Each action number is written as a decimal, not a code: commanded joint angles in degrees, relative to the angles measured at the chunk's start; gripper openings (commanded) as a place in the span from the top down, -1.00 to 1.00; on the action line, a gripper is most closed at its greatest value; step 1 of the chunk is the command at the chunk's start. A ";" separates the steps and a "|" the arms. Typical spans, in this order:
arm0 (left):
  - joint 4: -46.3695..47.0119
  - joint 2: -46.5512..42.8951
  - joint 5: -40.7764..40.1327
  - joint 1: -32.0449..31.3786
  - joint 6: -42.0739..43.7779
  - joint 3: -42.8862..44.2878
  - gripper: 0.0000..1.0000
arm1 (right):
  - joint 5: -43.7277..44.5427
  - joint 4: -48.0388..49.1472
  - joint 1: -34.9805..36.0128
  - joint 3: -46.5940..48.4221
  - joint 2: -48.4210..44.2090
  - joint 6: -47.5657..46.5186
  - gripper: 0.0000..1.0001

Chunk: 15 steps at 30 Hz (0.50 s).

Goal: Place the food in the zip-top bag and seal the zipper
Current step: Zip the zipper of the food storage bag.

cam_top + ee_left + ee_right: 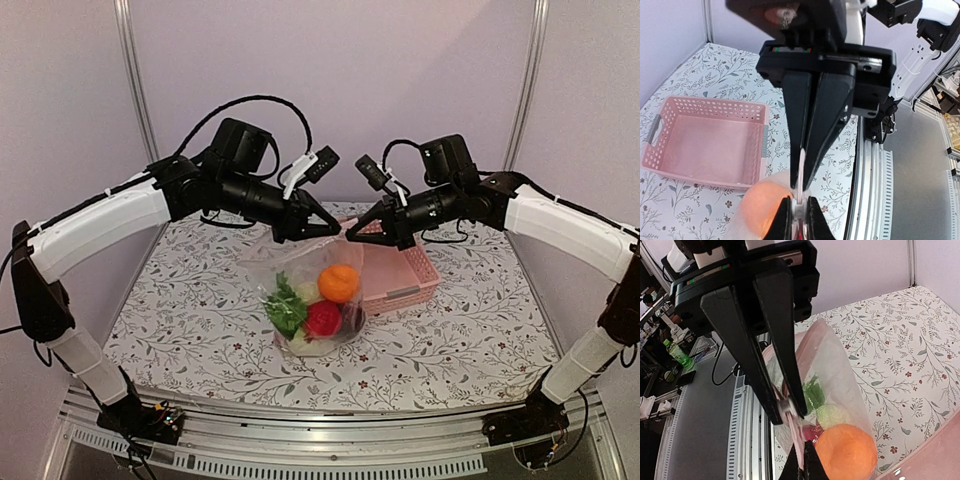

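Zip-top bag (pixel 298 266) (food (pixel 339 283) inside), left tool (pixel 334 229), right tool (pixel 353 229) pinching zipper (pixel 801 172)

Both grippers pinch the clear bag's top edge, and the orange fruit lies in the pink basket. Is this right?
No: the right wrist view shows the orange fruit inside the clear bag, not in the pink basket. The left gripper and right gripper do pinch the bag's top edge.

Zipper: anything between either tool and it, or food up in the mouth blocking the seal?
Nothing visible. Left tool and right tool are both shut on the zip-top bag at its mouth edge; the food sits low in the bag, below it.
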 commanded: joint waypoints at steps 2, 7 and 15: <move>-7.08 -4.28 -2.83 2.64 0.27 -4.50 0.92 | 2.99 1.00 -5.83 -1.88 -5.11 1.33 1.00; -7.17 -5.46 -2.84 3.34 0.15 -6.78 0.91 | 3.82 0.98 -6.77 -2.83 -5.88 1.75 1.00; -7.89 -9.07 -3.80 4.19 0.11 -11.28 0.90 | 5.06 1.04 -11.06 -4.99 -7.56 2.73 1.00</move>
